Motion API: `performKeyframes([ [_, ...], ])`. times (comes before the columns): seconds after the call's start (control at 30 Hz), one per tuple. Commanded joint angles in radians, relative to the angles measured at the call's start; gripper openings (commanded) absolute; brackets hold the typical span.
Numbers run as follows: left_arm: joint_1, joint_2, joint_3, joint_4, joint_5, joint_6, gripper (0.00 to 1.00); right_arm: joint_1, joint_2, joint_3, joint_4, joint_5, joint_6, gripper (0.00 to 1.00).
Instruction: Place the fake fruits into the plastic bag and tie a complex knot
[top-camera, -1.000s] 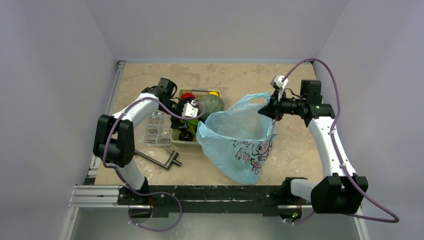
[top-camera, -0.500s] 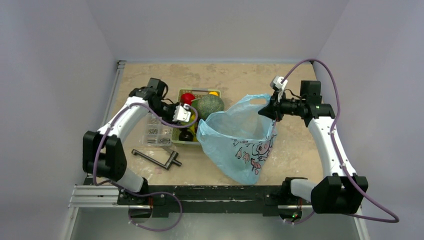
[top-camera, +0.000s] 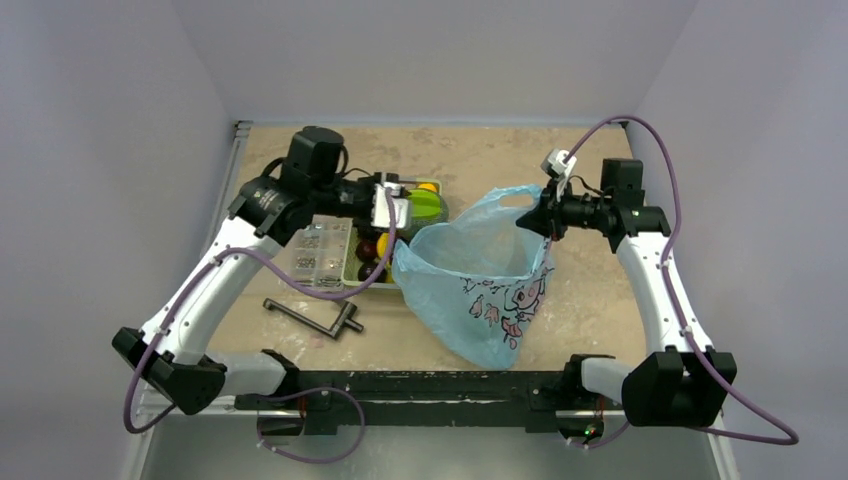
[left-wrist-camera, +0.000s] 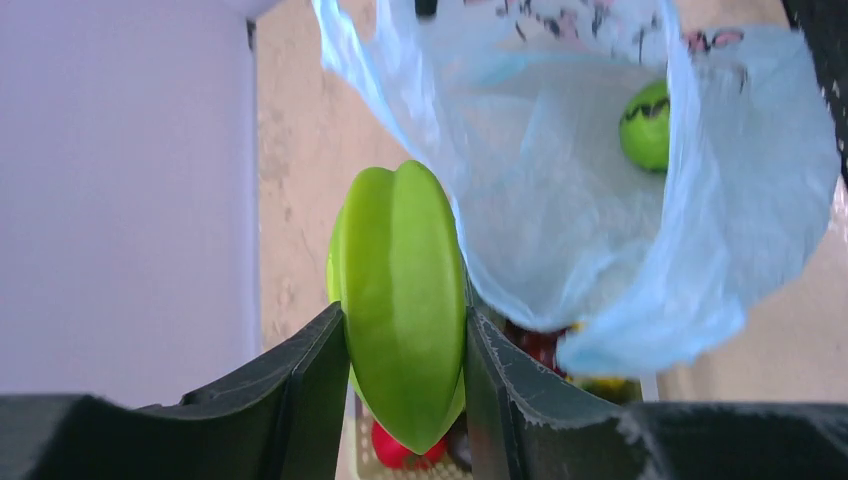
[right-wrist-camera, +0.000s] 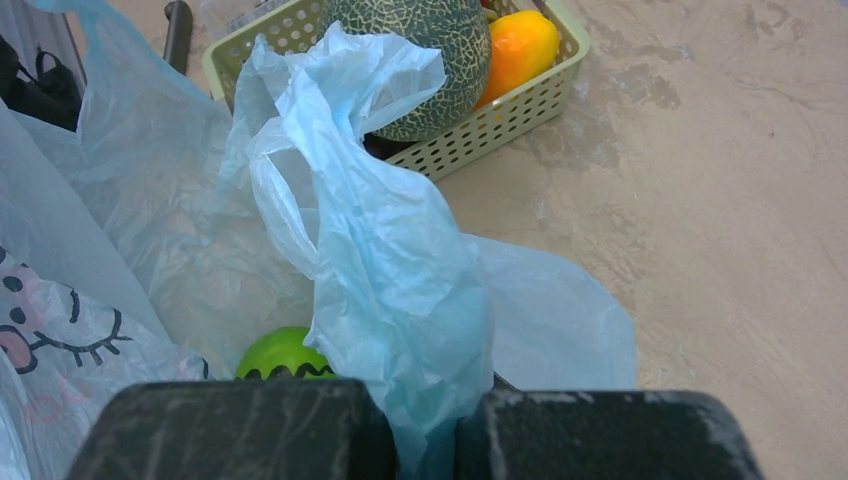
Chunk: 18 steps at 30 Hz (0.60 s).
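My left gripper (top-camera: 403, 207) is shut on a glossy ribbed green fruit (left-wrist-camera: 404, 280), held in the air above the green mesh basket (top-camera: 384, 283), next to the open mouth of the light-blue plastic bag (top-camera: 480, 275). My right gripper (top-camera: 545, 216) is shut on the bag's handle loop (right-wrist-camera: 395, 290) and holds it up. A green ball with a dark zigzag (right-wrist-camera: 280, 355) lies inside the bag and also shows in the left wrist view (left-wrist-camera: 648, 125). The netted melon (right-wrist-camera: 420, 45) and an orange fruit (right-wrist-camera: 515, 45) sit in the basket (right-wrist-camera: 500, 120). No knot is in view.
A clear compartment box (top-camera: 318, 250) stands left of the basket. A black metal tool (top-camera: 315, 317) lies in front of it. Red and yellow fruits (top-camera: 372, 248) show in the basket. The walls stand close on both sides.
My left arm has risen out of the basket with the green fruit and swung right, toward the bag's mouth. The right arm and the bag have not moved.
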Motion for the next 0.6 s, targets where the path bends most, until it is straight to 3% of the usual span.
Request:
performKeyframes([
  [0.0,-0.181,0.09,0.12,0.08,-0.187,-0.141,0.31,0.011,0.01,0.048,0.041,-0.015,0.046,0.0],
  [0.17,-0.353,0.181,0.112,0.114,-0.323,-0.079,0.31,0.016,0.007,0.053,0.052,-0.009,0.079,0.0],
  [0.4,-0.482,0.347,0.056,0.116,-0.419,-0.063,0.33,0.015,0.015,0.036,0.101,-0.016,0.125,0.0],
  [0.47,-0.496,0.387,0.054,0.151,-0.422,-0.082,0.38,0.016,0.013,0.027,0.118,-0.012,0.138,0.0],
  [0.57,-0.516,0.41,0.042,0.214,-0.404,-0.11,0.62,0.015,0.017,0.018,0.132,-0.006,0.144,0.0],
])
